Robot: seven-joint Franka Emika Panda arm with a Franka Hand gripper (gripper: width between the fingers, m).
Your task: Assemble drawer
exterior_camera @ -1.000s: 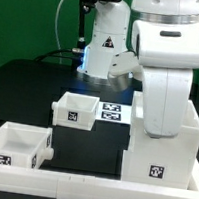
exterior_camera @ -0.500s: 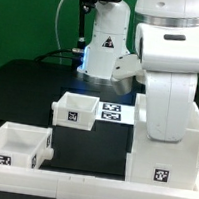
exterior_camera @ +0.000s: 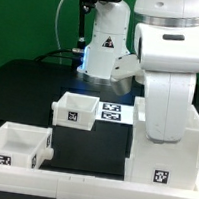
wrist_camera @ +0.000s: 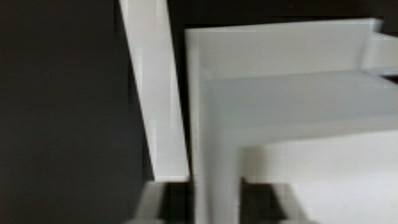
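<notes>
The large white casing stands at the exterior view's right, with a tag on its front face. The arm reaches down onto it from above, and its white body hides the gripper in that view. In the wrist view the gripper straddles one upright wall of the casing, with a dark finger pressed against each side. One small tray sits mid-table. The other tray sits at the front on the exterior view's left.
The marker board lies flat on the black table between the mid-table tray and the casing. A white rail runs along the front edge. The robot's base stands at the back.
The casing has shifted slightly toward the front and the exterior view's right together with the arm, then stayed still. The trays have not moved.
</notes>
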